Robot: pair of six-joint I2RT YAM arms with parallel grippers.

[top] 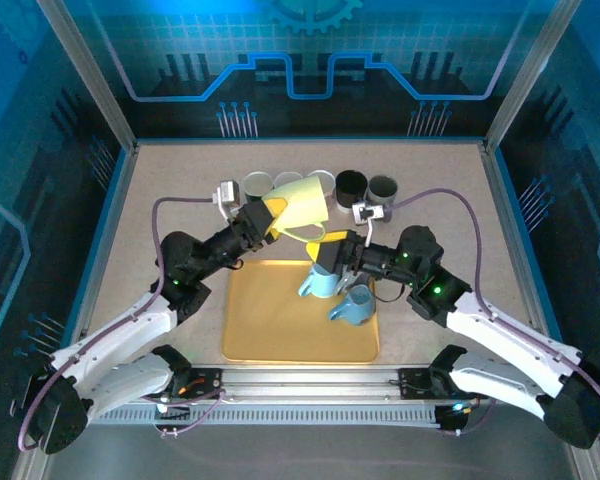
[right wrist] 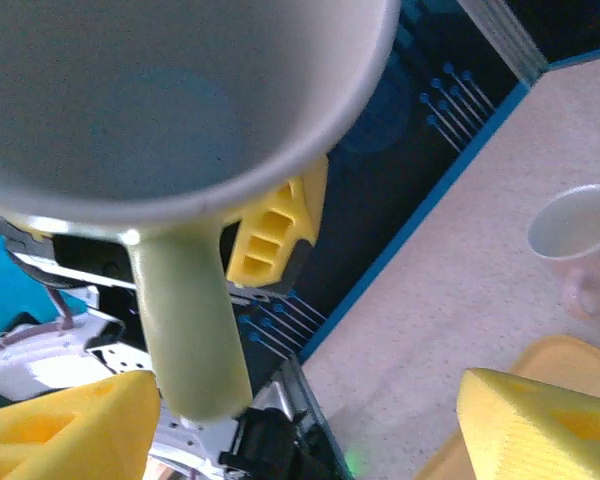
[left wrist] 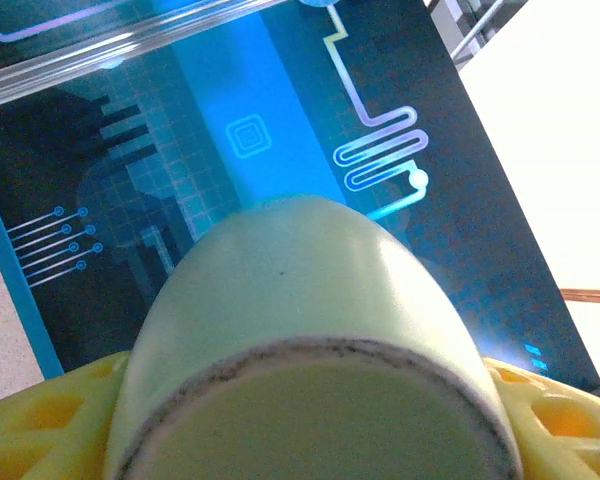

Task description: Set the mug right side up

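tray (top: 280,335): yellow, right in front of my bases
blue mugs (top: 323,283): two, side by side on the tray's right half
right gripper (right wrist: 300,385): fingers spread wide over the tray's far right part, with the handle (right wrist: 190,330) just beside one finger, not pinched
left gripper (top: 272,218): pinching the mug (top: 302,203) at its base end
mug: pale yellow, up in the air over the tray's far edge, tipped sideways, mouth facing my right wrist
row of cups (top: 351,185): just past the tray's far edge
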